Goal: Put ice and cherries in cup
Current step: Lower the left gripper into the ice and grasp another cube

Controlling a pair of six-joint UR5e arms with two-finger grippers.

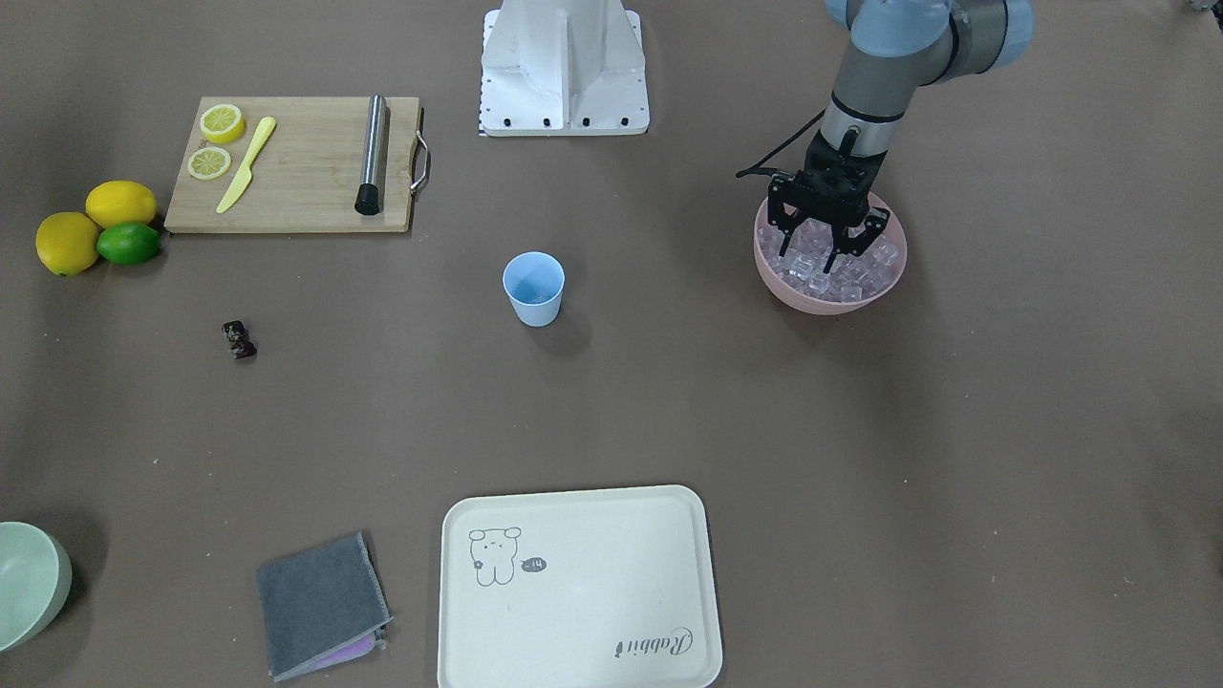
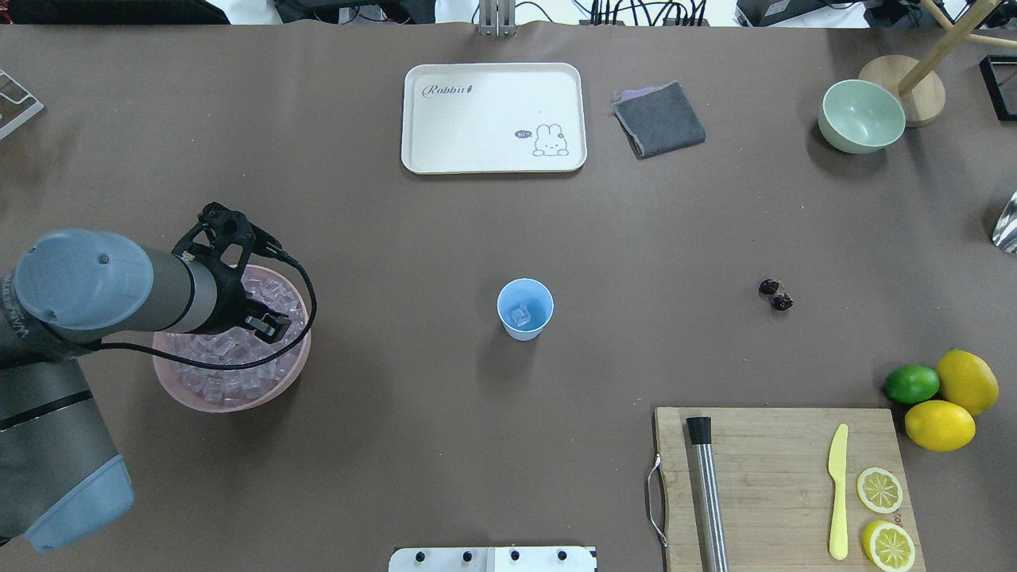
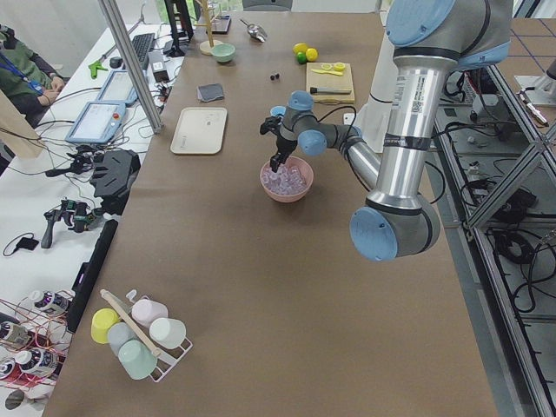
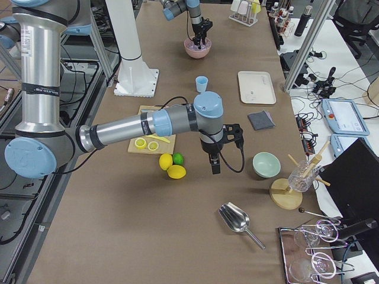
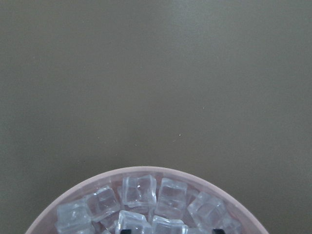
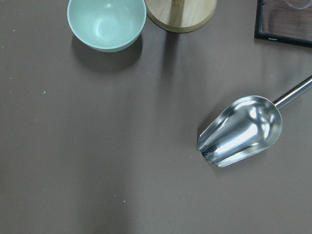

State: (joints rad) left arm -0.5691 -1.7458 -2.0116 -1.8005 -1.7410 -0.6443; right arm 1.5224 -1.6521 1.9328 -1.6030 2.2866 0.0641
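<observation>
Front view: tray (image 1: 573, 592) nearest, at 6 o'clock edge. At middle of desk (image 1: 764, 411), cup (image 1: 533, 287); cherries (image 1: 239, 340) well off at its 9 o'clock, side by side. At cup's 3 o'clock, left claw (image 1: 827, 250), fingers apart, tips just above ice (image 1: 841, 282) in pink bowl (image 1: 812, 298). Overhead: one cube (image 2: 520, 316) lies in cup. Right side view: right claw (image 4: 214, 164) above desk by lemons (image 4: 176, 172); apart or together, cannot tell.

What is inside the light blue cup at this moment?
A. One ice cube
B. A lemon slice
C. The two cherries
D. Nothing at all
A: the overhead view shows a single clear ice cube at the bottom of the cup, while the cherries lie on the table, apart from it.
</observation>
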